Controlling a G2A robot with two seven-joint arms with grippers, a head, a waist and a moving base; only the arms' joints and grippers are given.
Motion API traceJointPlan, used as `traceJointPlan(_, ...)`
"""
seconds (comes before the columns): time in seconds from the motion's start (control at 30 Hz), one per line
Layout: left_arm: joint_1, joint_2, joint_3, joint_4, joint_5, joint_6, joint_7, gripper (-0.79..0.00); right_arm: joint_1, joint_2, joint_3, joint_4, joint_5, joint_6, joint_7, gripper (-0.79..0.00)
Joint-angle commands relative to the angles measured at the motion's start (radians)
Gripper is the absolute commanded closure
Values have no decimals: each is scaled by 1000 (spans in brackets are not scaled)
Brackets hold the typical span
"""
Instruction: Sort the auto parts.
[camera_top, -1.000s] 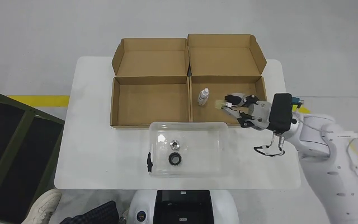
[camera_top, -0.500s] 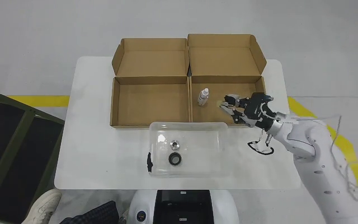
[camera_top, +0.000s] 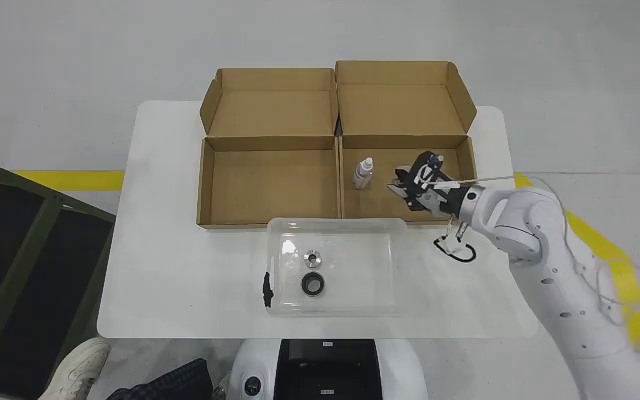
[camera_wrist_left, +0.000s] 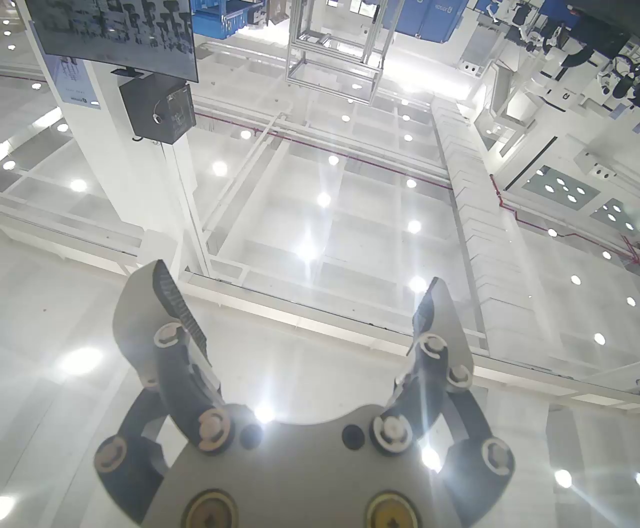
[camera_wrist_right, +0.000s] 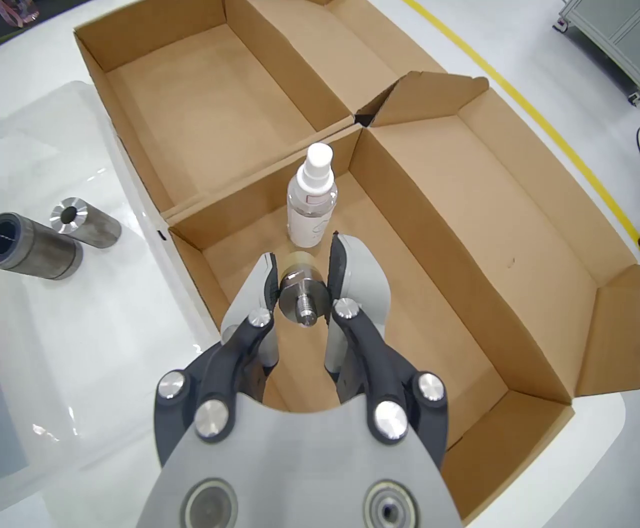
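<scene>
A grey floor (camera_top: 100, 60) with a yellow line (camera_top: 70, 180) lies around the white, round-cornered table (camera_top: 160, 250). Overhead is a high hall ceiling (camera_wrist_left: 320, 200) of white beams and round lamps, with a dark screen (camera_wrist_left: 115, 35) hung on a pillar.

Two open cardboard boxes stand side by side at the far half of the table, walls touching and lids folded back. The left-hand box (camera_top: 268, 185) is bare inside. The right-hand box (camera_top: 400, 150) holds an upright spray bottle (camera_top: 363, 172) near its left wall.

A clear plastic bin (camera_top: 380, 270) sits just in front of the boxes. In it stand a larger dark metal bushing (camera_top: 313, 284) and, just beside it, a smaller metal sleeve (camera_top: 313, 258).

The left end effector (camera_wrist_left: 295, 274) faces the ceiling, its fingers spread wide with nothing between them.

The right end effector (camera_top: 405, 184) is over the right-hand box, pointing toward the spray bottle, and its fingers are closed onto a small cylindrical metal fitting (camera_wrist_right: 304, 295). The fitting is held over the box floor, near the bottle but apart from it. Its long axis runs along the fingers: the thin threaded stud points back toward the wrist and the broader, tan end points toward the bottle. Whether it touches the cardboard cannot be told.
</scene>
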Motion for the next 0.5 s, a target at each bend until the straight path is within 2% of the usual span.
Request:
traceJointPlan(0.0,0,0,0,0,0,0,0,-785,30,-7,-32,24,-18,26,29,0)
traceJointPlan(0.33,0,0,0,0,0,0,0,-785,136,-38,-147,130,-69,91,104,0)
traceJointPlan(0.47,0,0,0,0,0,0,0,-785,175,-51,-187,182,-59,84,121,0)
